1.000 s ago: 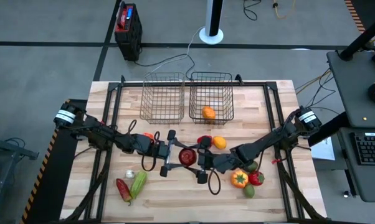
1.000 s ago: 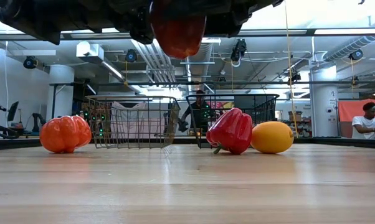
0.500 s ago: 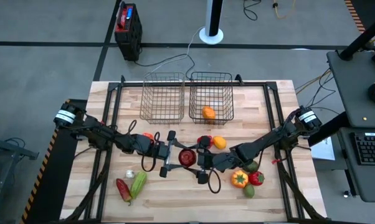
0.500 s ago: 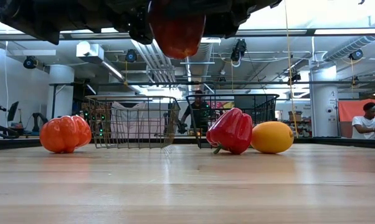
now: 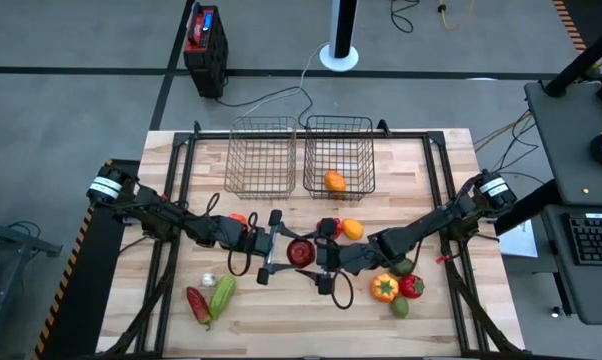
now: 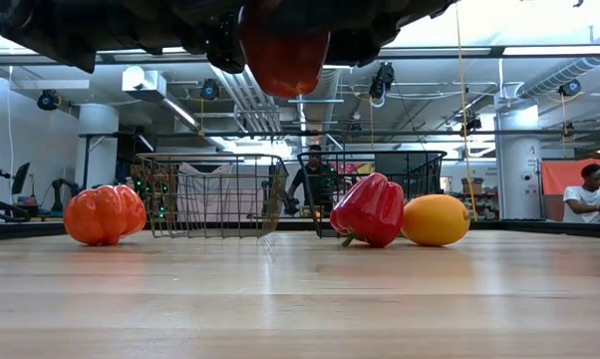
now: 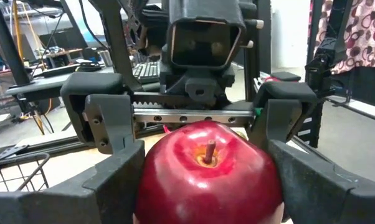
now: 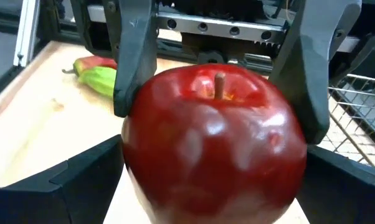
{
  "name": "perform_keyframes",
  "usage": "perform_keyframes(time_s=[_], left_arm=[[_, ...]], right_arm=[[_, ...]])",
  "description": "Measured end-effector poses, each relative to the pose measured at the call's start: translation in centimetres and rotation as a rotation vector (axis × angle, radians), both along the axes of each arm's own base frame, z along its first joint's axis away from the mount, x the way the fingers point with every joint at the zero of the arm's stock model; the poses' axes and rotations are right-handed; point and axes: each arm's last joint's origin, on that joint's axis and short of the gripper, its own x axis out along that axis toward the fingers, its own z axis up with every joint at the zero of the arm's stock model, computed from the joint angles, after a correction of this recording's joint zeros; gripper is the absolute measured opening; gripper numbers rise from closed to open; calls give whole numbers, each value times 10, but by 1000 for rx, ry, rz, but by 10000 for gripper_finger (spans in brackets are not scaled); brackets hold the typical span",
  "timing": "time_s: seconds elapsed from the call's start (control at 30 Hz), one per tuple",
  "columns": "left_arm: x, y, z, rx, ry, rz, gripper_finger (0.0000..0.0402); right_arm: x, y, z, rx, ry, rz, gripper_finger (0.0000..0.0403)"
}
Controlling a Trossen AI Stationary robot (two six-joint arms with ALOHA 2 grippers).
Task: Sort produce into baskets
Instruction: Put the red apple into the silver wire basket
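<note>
A red apple point(image 5: 301, 252) hangs in the air over the middle of the table, stem up, between my two grippers. My left gripper point(image 5: 291, 252) comes at it from the table's left and is shut on it. My right gripper point(image 5: 313, 254) comes from the table's right and stands open around it. The low view shows the apple point(image 6: 285, 50) well above the table. Two wire baskets stand side by side at the far edge. The left one point(image 5: 261, 122) has nothing in it, and the right one point(image 5: 339, 120) holds an orange fruit point(image 5: 334, 181). My left gripper pinches the apple's two sides point(image 7: 151, 177) between its two fingers point(image 7: 113, 180), which lie level and point toward the table's right. The apple is clear of the table, stem up. My right gripper has its two fingers point(image 8: 81, 180) open around the apple's sides point(image 8: 134, 168), level, pointing toward the table's left, facing the left gripper.
A red pepper point(image 5: 328, 226) and a yellow fruit point(image 5: 352, 229) lie just behind the grippers, and an orange fruit point(image 5: 239, 219) lies by the left arm. A garlic bulb point(image 5: 209, 280), a long green vegetable point(image 5: 222, 295) and a red pepper point(image 5: 197, 303) lie near left. An orange pepper point(image 5: 384, 288) and red and green pieces lie near right.
</note>
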Motion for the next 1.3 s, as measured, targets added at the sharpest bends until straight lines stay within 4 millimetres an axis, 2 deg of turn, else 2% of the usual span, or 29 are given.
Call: perform_keyframes(time_s=[0.37, 0.77, 1.07, 1.17, 1.3], left_arm=[[0, 2, -1, 15, 9, 66, 298], [0, 5, -1, 20, 16, 125, 298], [-4, 11, 6, 14, 31, 171, 298], [-8, 14, 15, 21, 14, 204, 298], [-17, 28, 30, 53, 13, 280, 298]], right_arm=[[-1, -2, 1, -36, 2, -48, 400], [-13, -8, 19, -35, 2, -108, 400], [-31, -16, 47, 13, 10, -155, 400], [-39, -19, 60, 45, -18, -162, 400], [-46, -22, 71, 67, -35, -166, 400]])
